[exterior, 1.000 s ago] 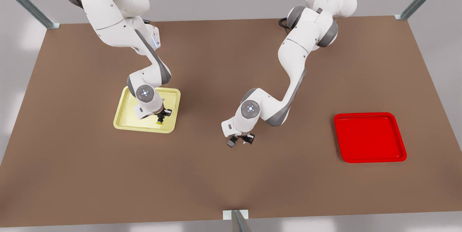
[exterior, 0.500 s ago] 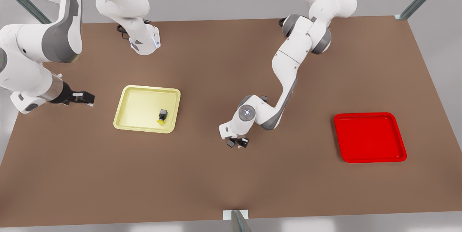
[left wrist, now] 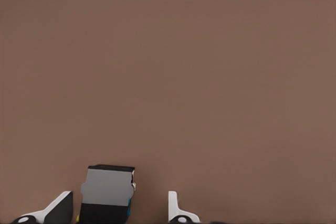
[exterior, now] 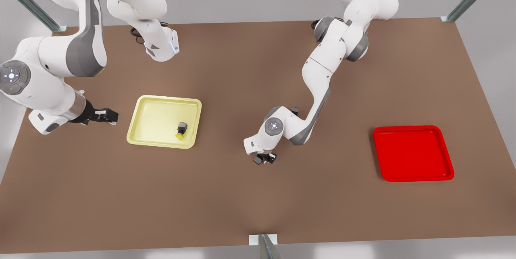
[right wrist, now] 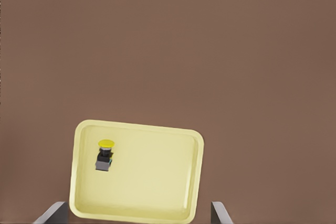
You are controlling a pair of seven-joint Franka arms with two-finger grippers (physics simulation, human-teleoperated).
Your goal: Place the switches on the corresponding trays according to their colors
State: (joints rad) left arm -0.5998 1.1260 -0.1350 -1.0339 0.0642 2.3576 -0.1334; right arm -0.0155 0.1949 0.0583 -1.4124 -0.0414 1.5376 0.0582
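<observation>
Left hand (exterior: 264,158) straddles the grey-bodied switch (left wrist: 107,192), fingers apart and off-centre — square up before closing. Right hand (exterior: 108,116) waits beside the yellow tray (exterior: 153,114) — fingers spread.

Yellow switch (exterior: 182,129), dark grey body with round yellow cap, lies on its side inside the pale yellow tray (exterior: 151,120); a grey switch body (left wrist: 107,192), cap hidden, rests on the table; red tray (exterior: 412,153) holds nothing.
</observation>
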